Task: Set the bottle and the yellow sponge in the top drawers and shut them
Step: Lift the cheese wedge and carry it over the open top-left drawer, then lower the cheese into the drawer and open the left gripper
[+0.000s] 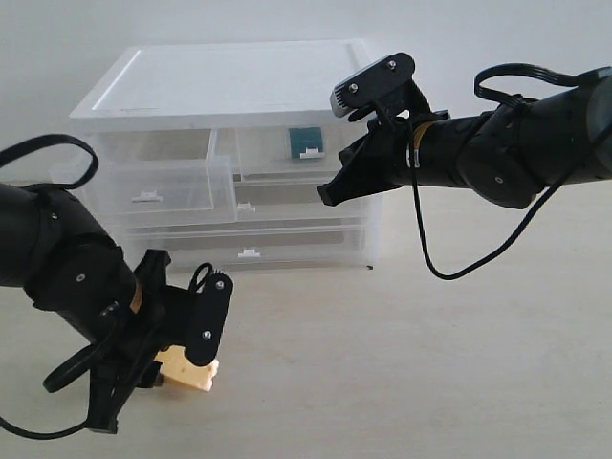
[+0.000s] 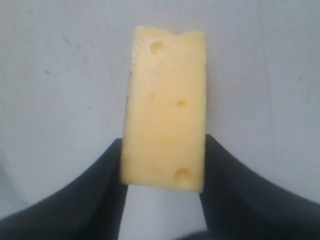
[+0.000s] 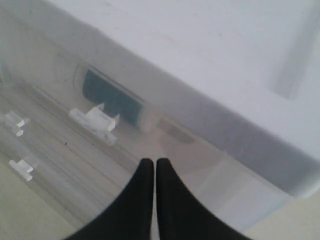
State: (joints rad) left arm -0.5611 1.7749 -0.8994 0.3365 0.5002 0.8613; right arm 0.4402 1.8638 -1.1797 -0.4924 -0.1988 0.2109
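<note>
The yellow sponge (image 2: 165, 110) sits between the two black fingers of my left gripper (image 2: 164, 155), which is shut on it. In the exterior view the sponge (image 1: 191, 369) is low at the table's front left, under the left gripper (image 1: 164, 371). The bottle (image 1: 306, 141) lies inside the right top drawer (image 1: 273, 163), which is pushed in; its teal label (image 3: 111, 99) shows through the drawer front. The left top drawer (image 1: 163, 182) is pulled out. My right gripper (image 1: 331, 194) is shut and empty, its tips (image 3: 154, 165) close to the right drawer's front.
The white cabinet (image 1: 229, 81) stands at the back, with two full-width drawers (image 1: 287, 247) below the top ones, both pushed in. The right drawer's tab handle (image 3: 95, 119) lies beside my right fingertips. A black cable (image 1: 449, 268) hangs under the right arm.
</note>
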